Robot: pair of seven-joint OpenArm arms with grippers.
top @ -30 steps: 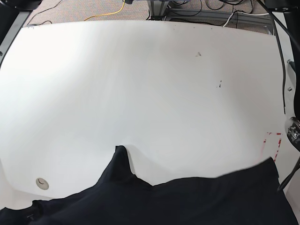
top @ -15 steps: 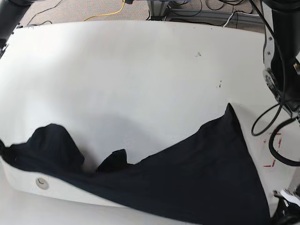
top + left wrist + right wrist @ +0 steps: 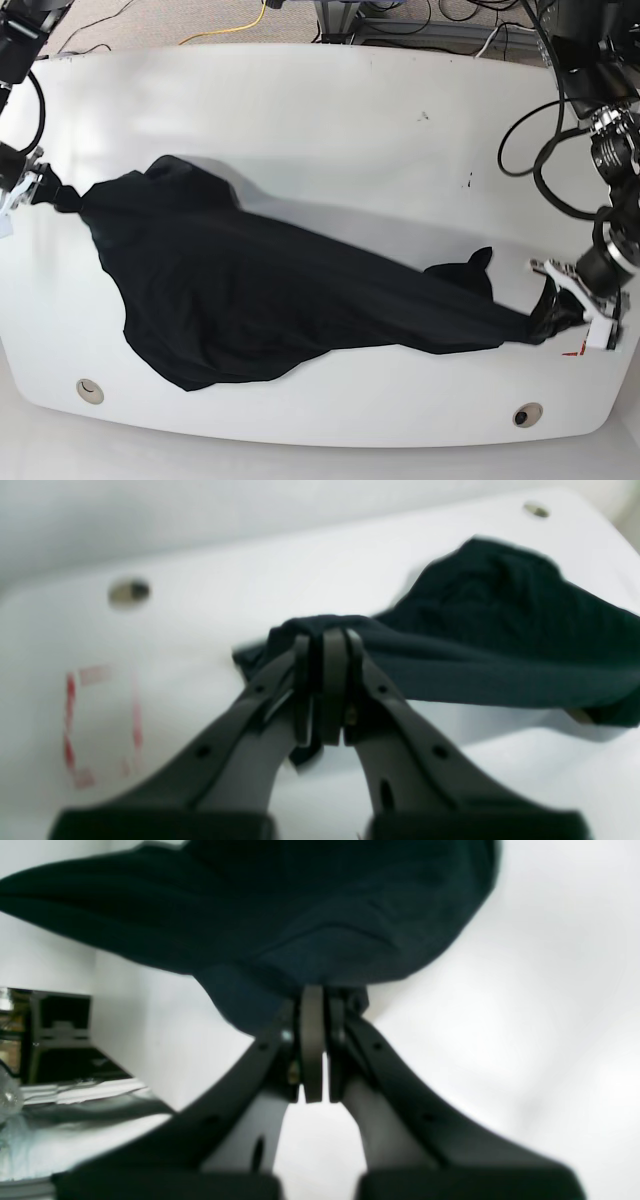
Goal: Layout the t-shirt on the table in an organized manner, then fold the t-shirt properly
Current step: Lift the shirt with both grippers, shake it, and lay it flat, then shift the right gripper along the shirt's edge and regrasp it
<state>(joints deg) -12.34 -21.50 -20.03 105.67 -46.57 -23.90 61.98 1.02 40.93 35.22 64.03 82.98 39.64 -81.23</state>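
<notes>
The black t-shirt [image 3: 260,290] lies stretched in a long diagonal band across the white table [image 3: 330,130], from mid left to lower right. My right gripper [image 3: 52,190] is shut on a bunched corner of it at the table's left edge; the right wrist view shows the gripper [image 3: 320,995] pinching the t-shirt's [image 3: 325,915] fabric. My left gripper [image 3: 545,312] is shut on the opposite end near the right front. In the left wrist view the gripper [image 3: 325,640] clamps a fold of the t-shirt [image 3: 500,630]. The cloth bulges and wrinkles in the middle.
Two round grommet holes [image 3: 90,390] [image 3: 526,413] sit near the table's front edge. A red tape outline [image 3: 100,720] is on the table beside my left gripper. Cables [image 3: 540,150] hang from the arm on the right. Carpet and wires lie beyond the far edge.
The t-shirt has come up from the near edge onto the table. Both grippers have carried its ends farther onto the table, and it now lies drawn out between them.
</notes>
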